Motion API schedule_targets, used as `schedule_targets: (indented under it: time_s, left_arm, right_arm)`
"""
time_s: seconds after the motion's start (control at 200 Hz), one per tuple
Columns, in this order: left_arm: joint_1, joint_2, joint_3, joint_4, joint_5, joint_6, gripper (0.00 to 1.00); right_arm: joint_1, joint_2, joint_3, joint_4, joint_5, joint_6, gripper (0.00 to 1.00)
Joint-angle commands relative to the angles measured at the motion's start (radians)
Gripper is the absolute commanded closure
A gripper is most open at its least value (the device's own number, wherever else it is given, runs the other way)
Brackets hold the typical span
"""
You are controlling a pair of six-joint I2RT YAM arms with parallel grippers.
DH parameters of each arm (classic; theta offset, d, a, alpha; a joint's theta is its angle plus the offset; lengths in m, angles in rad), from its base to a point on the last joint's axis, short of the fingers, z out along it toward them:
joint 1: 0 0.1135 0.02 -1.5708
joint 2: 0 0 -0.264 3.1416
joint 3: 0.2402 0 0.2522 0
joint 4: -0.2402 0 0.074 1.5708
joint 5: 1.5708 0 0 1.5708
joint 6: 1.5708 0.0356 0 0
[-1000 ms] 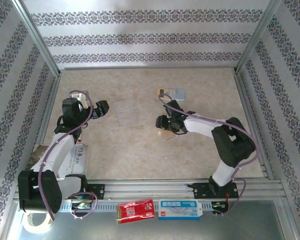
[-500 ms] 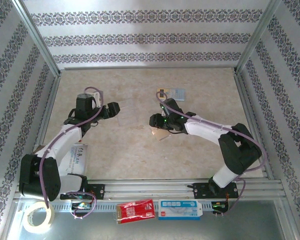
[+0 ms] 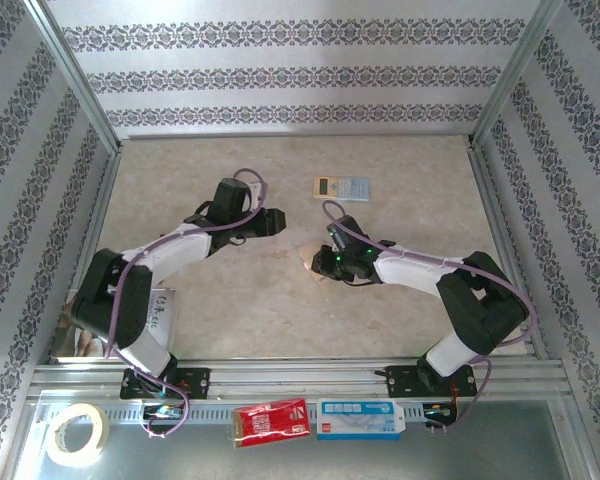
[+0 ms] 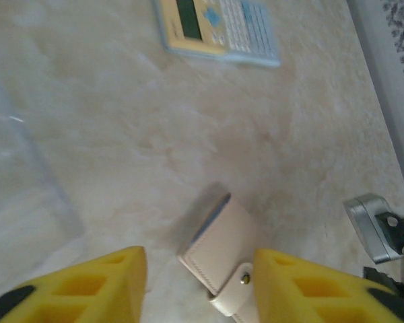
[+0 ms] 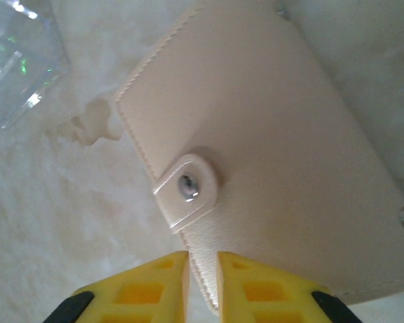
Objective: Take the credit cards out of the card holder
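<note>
Step in hand: opening the card holder; nothing is out yet. It's sitting shut, strap snapped across its face, so the credit cards are presumably inside.

Right gripper is pinching the holder's edge just below the strap. The jaws are almost together and the beige edge is running into the slit between them. That reads as a grip, though I can't judge how firm.

Left gripper is hovering with its jaws about half open and nothing clamped. The holder is lying just ahead of it, in line with the gap. The strap end is still some way beyond the fingers; they're not touching. Calculator is lying well ahead of the left gripper and a clear plastic sheet off to its side; neither matters.

Next move calls for the right gripper anchoring the holder while the left is taking the strap tab alone and popping the snap. The tab is small and flat, so the left jaws need narrowing and aligning first. Risk: the holder sliding or twisting in the pinch.
</note>
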Motion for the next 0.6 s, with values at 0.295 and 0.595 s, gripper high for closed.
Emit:
schedule_targets:
  time_s: [0.295, 0.595]
  left_arm:
    - [-0.123, 0.267, 0.209, -0.033, 0.089, 0.003, 0.74]
    - [-0.161, 0.357, 0.233, -0.083, 0.126, 0.008, 0.80]
  right_arm:
    - [-0.044, 0.014, -0.040, -0.046, 0.066, -0.054, 0.82]
    - [-0.100, 0.036, -0.031, -0.068, 0.088, -0.118, 0.82]
